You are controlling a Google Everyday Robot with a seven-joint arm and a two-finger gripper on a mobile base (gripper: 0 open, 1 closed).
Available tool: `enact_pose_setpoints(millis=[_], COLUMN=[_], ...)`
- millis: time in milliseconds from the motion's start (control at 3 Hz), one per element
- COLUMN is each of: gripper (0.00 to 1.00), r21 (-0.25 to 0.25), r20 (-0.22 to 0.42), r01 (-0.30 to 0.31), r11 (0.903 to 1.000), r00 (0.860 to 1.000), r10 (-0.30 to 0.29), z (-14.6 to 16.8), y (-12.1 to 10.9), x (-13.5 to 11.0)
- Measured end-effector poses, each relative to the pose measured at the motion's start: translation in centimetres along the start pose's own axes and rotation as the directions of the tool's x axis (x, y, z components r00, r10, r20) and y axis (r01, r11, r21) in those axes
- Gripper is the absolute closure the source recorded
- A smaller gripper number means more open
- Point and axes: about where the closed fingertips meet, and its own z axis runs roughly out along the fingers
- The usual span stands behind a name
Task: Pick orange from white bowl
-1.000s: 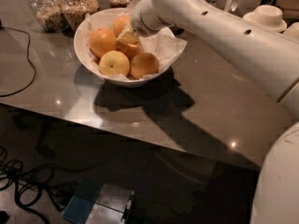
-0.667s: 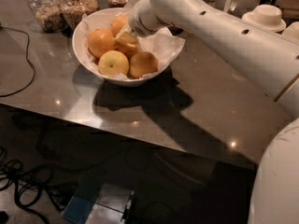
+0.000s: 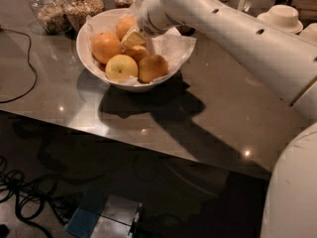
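1. Centre orange [image 3: 137,52]: in the middle of the white bowl [image 3: 136,87], mostly covered by the gripper. It looks round; long axis and heading cannot be told.
2. Four other oranges [image 3: 105,46] ring it, touching: left, front, front-right, back.
3. Crumpled white paper [image 3: 174,46] lines the bowl and spills over the right rim.
4. Gripper [image 3: 132,37]: reaches into the bowl from the back right, on the centre orange. Wide, narrow or holding: cannot tell.
5. The bowl stands on a grey countertop [image 3: 218,113]. Glass jars [image 3: 81,5] of dry food are just behind, stacked white dishes [image 3: 282,17] far right, and a black cable [image 3: 27,63] left.

Orange oranges [image 3: 121,67] in white bowl [image 3: 142,87], seemingly pale-yellow claw [image 3: 132,37] among them, grey counter [image 3: 223,113].
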Motion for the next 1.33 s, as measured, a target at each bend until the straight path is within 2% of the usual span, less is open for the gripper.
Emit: enact_pose_setpoints(millis=[333, 667, 1333], gripper=[0.00, 0.19, 0.66], r21=[0.000, 0.000, -0.031], r20=[0.000, 0.000, -0.005], r01=[0.000, 0.000, -0.051], r11=[1.0000, 1.0000, 0.9982], r00=[1.000, 1.000, 0.999], r10=[0.000, 0.000, 0.051], z=[0.0, 0.0, 1.6], y=[-0.4, -0.6, 0.3], x=[-0.2, -0.2, 0.3])
